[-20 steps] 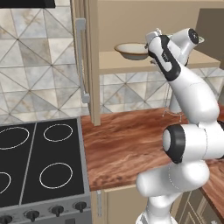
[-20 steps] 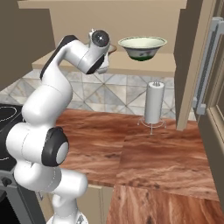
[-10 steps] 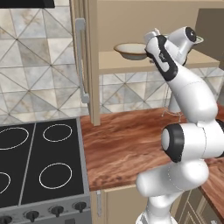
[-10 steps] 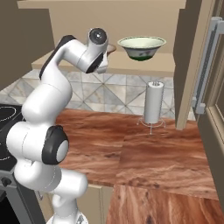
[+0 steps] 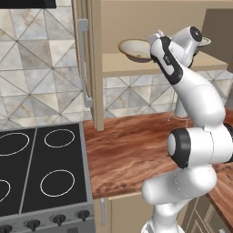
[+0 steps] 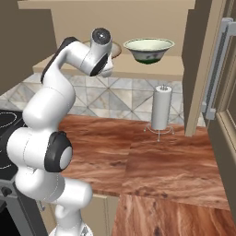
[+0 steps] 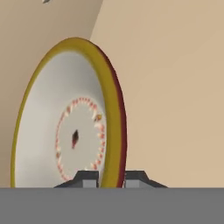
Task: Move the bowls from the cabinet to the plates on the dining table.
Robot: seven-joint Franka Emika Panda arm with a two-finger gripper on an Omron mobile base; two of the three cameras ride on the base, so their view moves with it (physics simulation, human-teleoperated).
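Observation:
The cream bowl (image 5: pixel 135 49) with its tan-brown rim sits on the shelf of the open cabinet (image 5: pixel 136 66). My gripper (image 5: pixel 154 40) reaches it from the right. In the hand view the gripper (image 7: pixel 111 177) is shut on the cream bowl (image 7: pixel 65 131), one fingertip on each side of the rim. The pale green-white bowl (image 6: pixel 149 49) stands further right on the same shelf (image 6: pixel 152 70), partly behind my arm in the left base view. The plates and the dining table are out of view.
A paper towel holder (image 6: pixel 161 109) stands on the wood counter (image 6: pixel 161 159) under the shelf. The black stove (image 5: pixel 41 173) lies left of the counter. Open cabinet doors with bar handles (image 5: pixel 83 63) (image 6: pixel 215 69) flank the shelf.
The fingers have closed from wide open onto the cream bowl's rim. The arm has shifted slightly and the cream bowl has tipped; the green-white bowl has stayed in place.

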